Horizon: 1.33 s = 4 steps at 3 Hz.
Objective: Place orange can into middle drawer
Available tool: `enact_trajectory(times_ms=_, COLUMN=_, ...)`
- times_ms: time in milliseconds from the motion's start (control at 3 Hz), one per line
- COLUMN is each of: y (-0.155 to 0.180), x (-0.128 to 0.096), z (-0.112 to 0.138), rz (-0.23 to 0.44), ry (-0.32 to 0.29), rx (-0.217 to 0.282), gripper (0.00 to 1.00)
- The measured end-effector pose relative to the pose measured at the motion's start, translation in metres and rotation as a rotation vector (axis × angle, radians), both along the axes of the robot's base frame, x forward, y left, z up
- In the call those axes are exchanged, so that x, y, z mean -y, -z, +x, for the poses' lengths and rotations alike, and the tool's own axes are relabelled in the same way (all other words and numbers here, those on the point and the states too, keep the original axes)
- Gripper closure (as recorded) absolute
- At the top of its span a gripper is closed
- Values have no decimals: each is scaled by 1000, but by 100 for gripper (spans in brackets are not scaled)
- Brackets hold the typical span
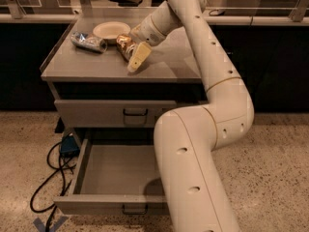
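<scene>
The orange can lies on top of the grey cabinet, just in front of the cream bowl. My gripper reaches down from the right and sits right against the can's right side, at the cabinet top. The middle drawer is pulled open below, near the floor, and its plain grey tray holds nothing. My arm's lower links cover the drawer's right part.
A cream bowl and a silver-blue can lie on the cabinet top to the left of the orange can. A matching grey drawer above the open one is shut. Black cables and a blue box lie on the floor at left.
</scene>
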<state>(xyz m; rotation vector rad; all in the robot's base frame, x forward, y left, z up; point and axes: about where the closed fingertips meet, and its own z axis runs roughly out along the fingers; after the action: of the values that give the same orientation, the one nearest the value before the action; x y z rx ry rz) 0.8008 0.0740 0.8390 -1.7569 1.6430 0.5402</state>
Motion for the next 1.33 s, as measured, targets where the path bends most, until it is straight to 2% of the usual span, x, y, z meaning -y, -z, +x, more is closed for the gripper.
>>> enact_trajectory(times_ms=333, y=0, x=0, z=0, rz=0, ry=0, rx=0, gripper=0)
enact_trajectory(times_ms=1000, y=3, x=-9, z=10, rz=64, ry=33, rx=-14, gripper=0)
enact_trajectory(times_ms=1333, y=3, x=-9, z=10, rz=64, ry=33, rx=-14, gripper=0)
